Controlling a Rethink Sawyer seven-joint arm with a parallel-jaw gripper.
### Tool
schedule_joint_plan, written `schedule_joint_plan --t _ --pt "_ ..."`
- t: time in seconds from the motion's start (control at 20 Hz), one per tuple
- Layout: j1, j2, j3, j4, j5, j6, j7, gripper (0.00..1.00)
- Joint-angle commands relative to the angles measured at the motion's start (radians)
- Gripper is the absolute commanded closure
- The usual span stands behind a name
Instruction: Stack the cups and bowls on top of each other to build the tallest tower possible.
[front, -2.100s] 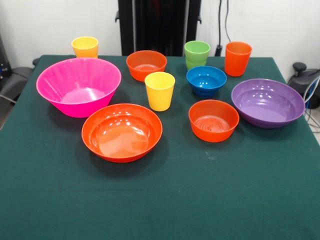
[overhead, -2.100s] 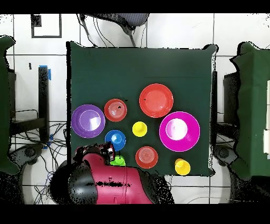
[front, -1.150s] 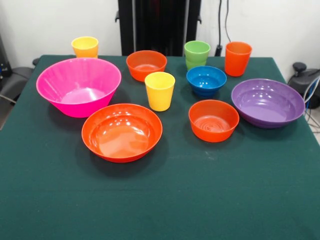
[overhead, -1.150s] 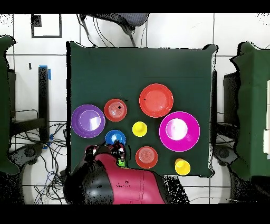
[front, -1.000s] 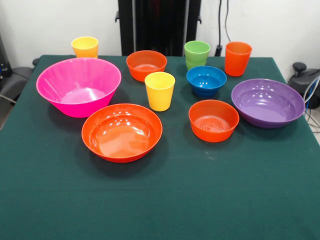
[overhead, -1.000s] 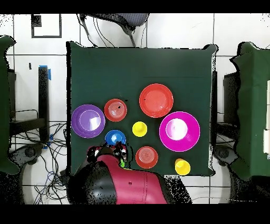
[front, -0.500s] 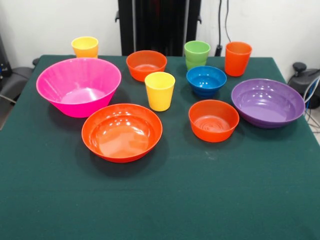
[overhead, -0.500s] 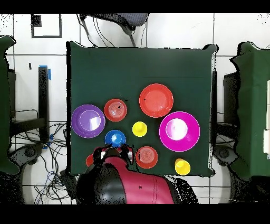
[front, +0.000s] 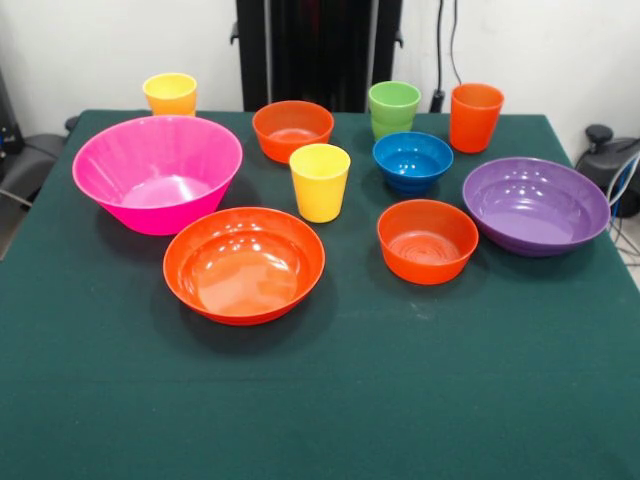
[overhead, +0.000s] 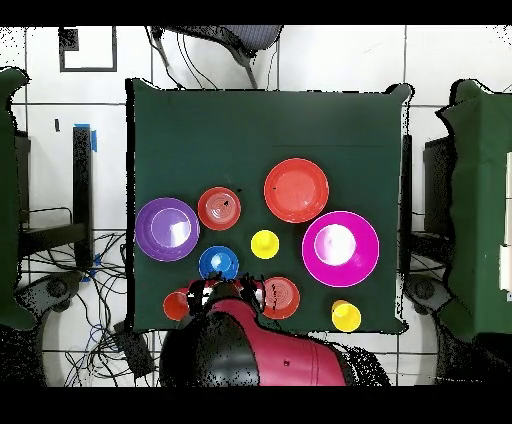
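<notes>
Front view: no arm; ten pieces stand apart on a green table (front: 400, 400), none stacked: pink bowl (front: 157, 172), wide orange bowl (front: 244, 264), purple bowl (front: 536, 205), blue bowl (front: 413, 160), two small orange bowls (front: 427, 240), two yellow cups (front: 320, 181), green cup (front: 394, 108), orange cup (front: 475, 116). Overhead only: the red arm (overhead: 265, 350) covers the green cup; its gripper (overhead: 228, 291) is there, fingers unreadable. The arm has swung right since two seconds ago, uncovering the orange cup.
</notes>
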Motion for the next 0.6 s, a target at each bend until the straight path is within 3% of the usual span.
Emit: schedule_joint_plan --t 0.05,0.4,0.6 --pt "-0.053 -0.022 0.08 0.11 0.05 0.145 -0.446 0.0" --pt "-0.09 -0.05 0.067 0.11 0.073 0.174 -0.515 0.0" --pt "-0.097 -0.044 0.051 0.101 0.081 0.157 -0.507 0.0"
